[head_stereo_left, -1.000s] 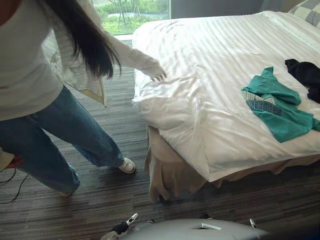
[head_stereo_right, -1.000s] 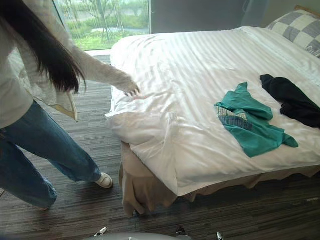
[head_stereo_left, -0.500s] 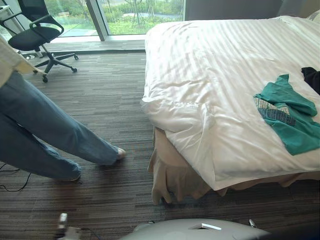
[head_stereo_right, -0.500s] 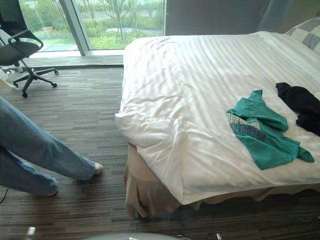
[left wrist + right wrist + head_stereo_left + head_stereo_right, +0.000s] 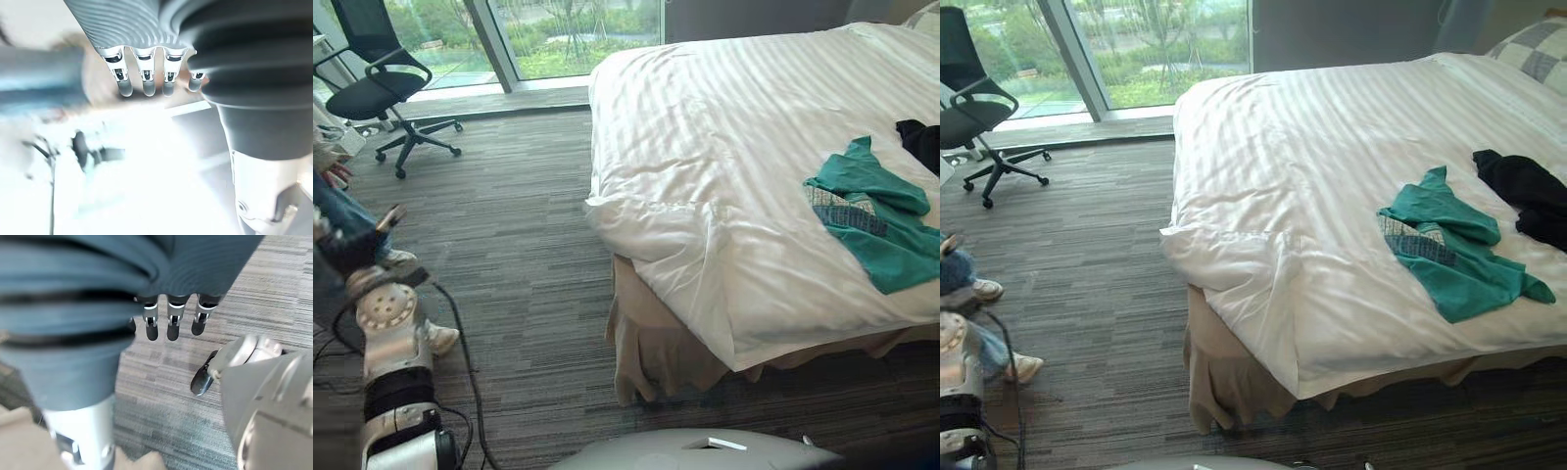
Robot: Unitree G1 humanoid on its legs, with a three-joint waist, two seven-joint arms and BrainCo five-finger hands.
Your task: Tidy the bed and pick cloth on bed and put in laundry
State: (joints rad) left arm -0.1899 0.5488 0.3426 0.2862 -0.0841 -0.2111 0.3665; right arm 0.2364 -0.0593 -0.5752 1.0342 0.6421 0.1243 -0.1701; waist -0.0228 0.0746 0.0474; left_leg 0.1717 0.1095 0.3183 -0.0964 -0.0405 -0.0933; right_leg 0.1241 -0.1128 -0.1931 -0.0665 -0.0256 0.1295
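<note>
White bed, green cloth on it, left hand, right hand both uncurled, empty

The bed's white cover is showing a smooth, striped satin sheen. The teal cloth and black cloth are looking matt, the carpet rough and ribbed.

Past left hand fingertips: washed-out smear, nothing readable. Beside left hand: person, blurred and cut at picture edge, jeans leg and shoes visible. Right hand fingers half hidden under ribbed cover. Well away from both hands: black cloth and teal cloth clipped at right edge, pillow cropped at top corner, office chair cut at left edge, bed head end out of frame.
</note>
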